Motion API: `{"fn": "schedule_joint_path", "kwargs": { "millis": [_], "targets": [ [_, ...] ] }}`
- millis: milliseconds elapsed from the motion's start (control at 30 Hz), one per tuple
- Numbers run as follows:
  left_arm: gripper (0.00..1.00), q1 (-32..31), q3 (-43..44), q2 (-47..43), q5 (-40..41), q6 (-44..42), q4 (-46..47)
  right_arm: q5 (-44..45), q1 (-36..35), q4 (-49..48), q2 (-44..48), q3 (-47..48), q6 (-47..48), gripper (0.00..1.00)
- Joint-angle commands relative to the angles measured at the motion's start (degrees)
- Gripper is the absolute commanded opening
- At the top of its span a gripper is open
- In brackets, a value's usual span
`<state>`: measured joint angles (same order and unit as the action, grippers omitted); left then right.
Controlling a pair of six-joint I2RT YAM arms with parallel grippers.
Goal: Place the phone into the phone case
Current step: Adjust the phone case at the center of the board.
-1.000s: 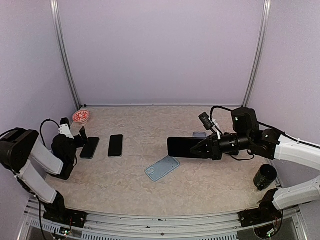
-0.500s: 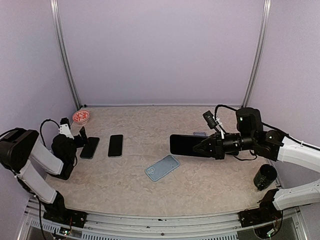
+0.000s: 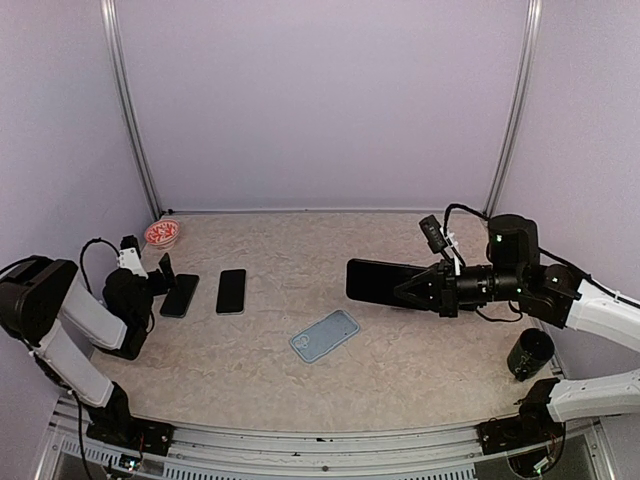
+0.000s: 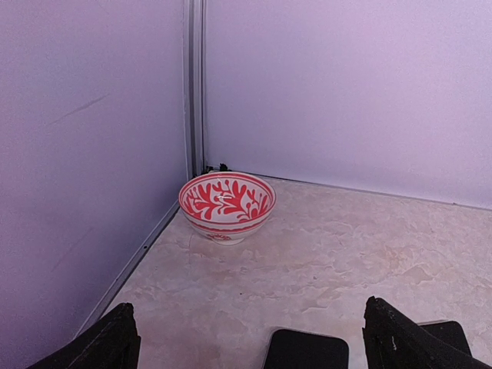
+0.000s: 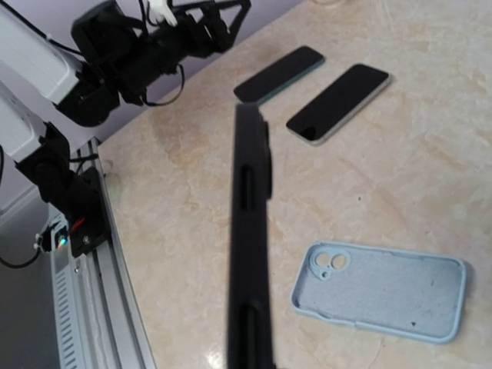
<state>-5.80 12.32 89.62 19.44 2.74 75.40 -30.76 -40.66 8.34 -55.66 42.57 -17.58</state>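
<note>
The phone (image 3: 383, 282) is hanging in the air (edge-on to the right wrist camera), its right end sitting between the jaws of the right gripper (image 3: 412, 288), which are pinching it. The phone case (image 3: 324, 335) is lying on the table (image 3: 280, 390) below and to its left. Since a second ago, phone and gripper are drifting rightward, away from the case. The left gripper (image 3: 162, 268) is idling, jaws spread wide.
</note>
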Motion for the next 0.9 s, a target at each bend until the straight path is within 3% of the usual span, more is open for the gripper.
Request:
{"fn": "schedule_joint_path", "kwargs": {
  "millis": [0,867],
  "targets": [
    [0.99,0.53,0.69,-0.24,-0.8,0.12,1.45,-0.21,0.95,-3.41,2.04,-0.03,-0.21,0.0],
    [0.99,0.53,0.69,-0.28,-0.81,0.12,1.48,-2.9,3.4,-5.0,1.34,-0.93,-2.14,0.0]
  ]
}}
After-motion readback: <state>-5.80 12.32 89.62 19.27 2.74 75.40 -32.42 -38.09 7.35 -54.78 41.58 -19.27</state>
